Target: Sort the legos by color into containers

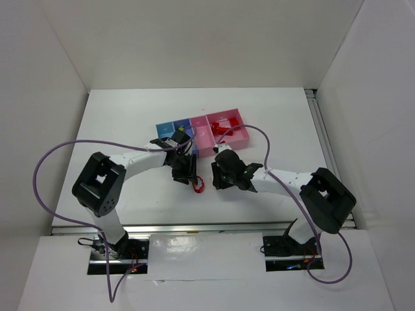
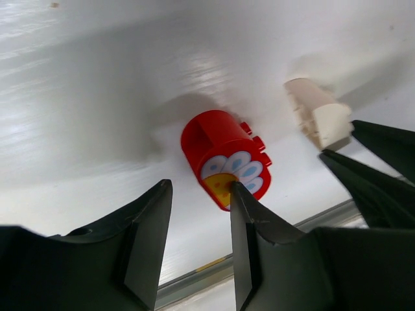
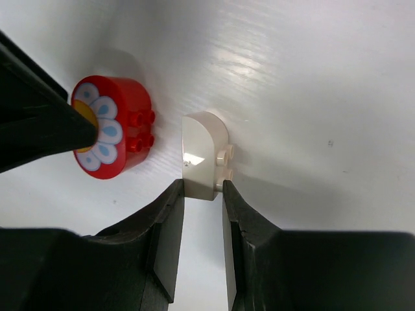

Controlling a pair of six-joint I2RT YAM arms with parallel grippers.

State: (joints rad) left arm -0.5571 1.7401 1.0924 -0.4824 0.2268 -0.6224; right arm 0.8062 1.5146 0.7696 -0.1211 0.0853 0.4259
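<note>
Both arms work the same patch of bench (image 1: 117, 123), a little toward its near edge from the row of trays (image 1: 194, 120), where two loose legos lie just beside one another.

The red round brick (image 2: 224, 159) has a white-and-yellow flower printed on one flat face. It lies on its side, so that face turns toward the left hand (image 2: 201, 189). That hand is part open and has hold of nothing. The gap between its fingers shows bare bench, and only the tip of one finger (image 2: 249, 220) meets the flower face. As I judge it, the hand sits off to one side for a pinch and would have to shift across before the brick comes between the fingers.

The right hand (image 3: 202, 186) is drawn in narrow on the near end of the white brick (image 3: 204, 155), an arched piece lying with its studs to the side. Its fingertips (image 3: 170, 214) sit against the brick's two sides, so I take the brick as gripped while it rests on the bench. The hold is right at the end, which may let the brick pivot when lifted.

The larger pink tray (image 1: 241, 138) at the end of the row holds red pieces (image 1: 224, 127), so the flower brick likely belongs there. No tray for white is obvious.
</note>
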